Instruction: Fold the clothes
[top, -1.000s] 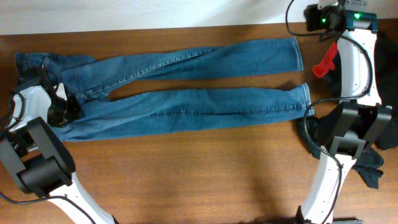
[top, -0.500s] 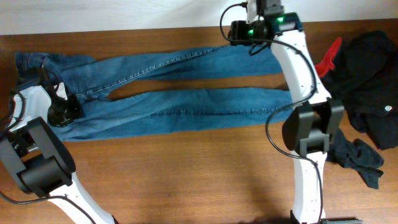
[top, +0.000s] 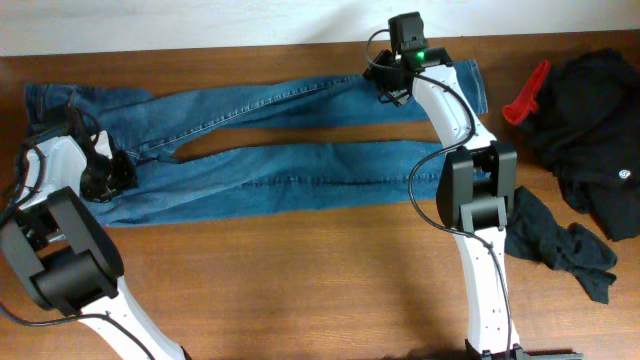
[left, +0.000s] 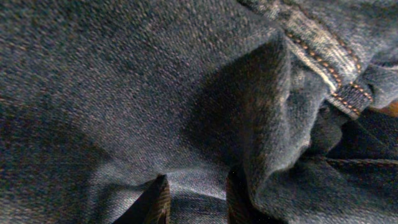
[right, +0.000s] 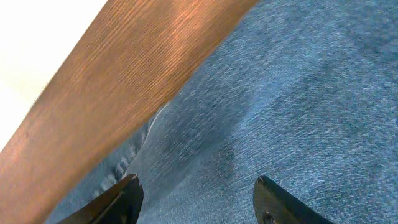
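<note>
Your left hand (left: 194, 202) sits at the waist end of the jeans (top: 300, 175), its fingers (left: 155, 202) narrowly parted with plain, unstitched denim between them; you cannot tell whether they pinch it. A shallow bite there could let the heavy, stiff weave slip out on lifting. The jeans lie flat along the far side of the wooden counter (top: 300, 290), with the legs slightly apart. Your right hand (right: 202, 196) hangs open over the far leg; closing there may gather only one layer.
</note>
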